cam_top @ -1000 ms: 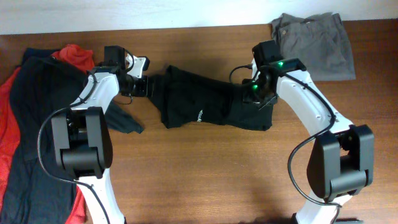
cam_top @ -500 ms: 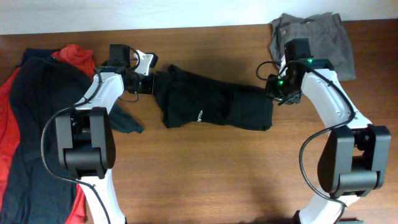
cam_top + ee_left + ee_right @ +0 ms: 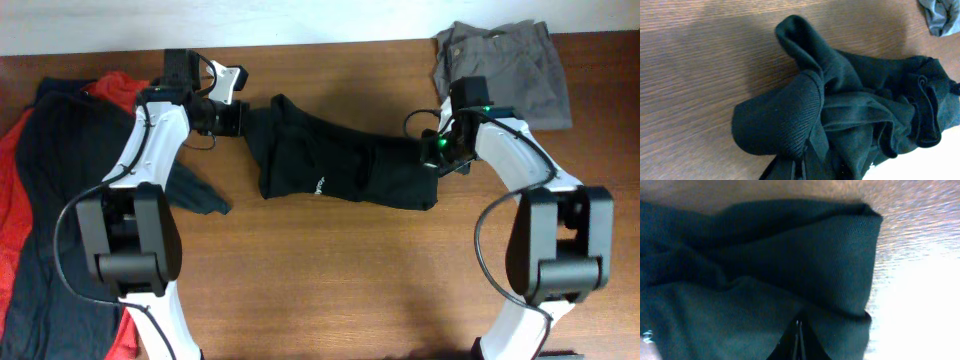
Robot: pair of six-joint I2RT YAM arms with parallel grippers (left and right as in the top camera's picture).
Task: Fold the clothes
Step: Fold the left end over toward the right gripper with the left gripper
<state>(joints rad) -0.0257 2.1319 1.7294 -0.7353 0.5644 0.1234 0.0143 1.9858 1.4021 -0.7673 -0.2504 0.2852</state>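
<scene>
**Black shirt held at both ends, long axis left to right**

1. Left claw [image 3: 238, 116]: narrow, pinched on the left end of the black shirt [image 3: 340, 165]. In my left wrist view the cloth bunches into thick rolls and runs down into the pinch at the bottom edge. The fabric hides my fingers there.

2. Right claw [image 3: 437, 152]: narrow as well, gripping the right end of the shirt. My right wrist view shows a folded edge of dark cloth and only a thin line where my fingers meet.

3. Position of the shirt: it lies crumpled on the table [image 3: 330, 270] between my two claws. Its long axis runs left to right, with the left end a little farther back than the right. A small white logo [image 3: 322, 186] shows near the front edge.

4. Governing relation: each claw sits at its own end of that axis, and neither is nearer the middle. I judge that the next move calls for drawing the ends apart along the axis to clear the rolls before any fold. An uneven pull could slip one end free.

5. Farther items: the grey trousers [image 3: 505, 70] lie behind my right claw, apart from the shirt. A red garment [image 3: 120, 88] and a dark top [image 3: 60, 150] are heaped at the far left.
</scene>
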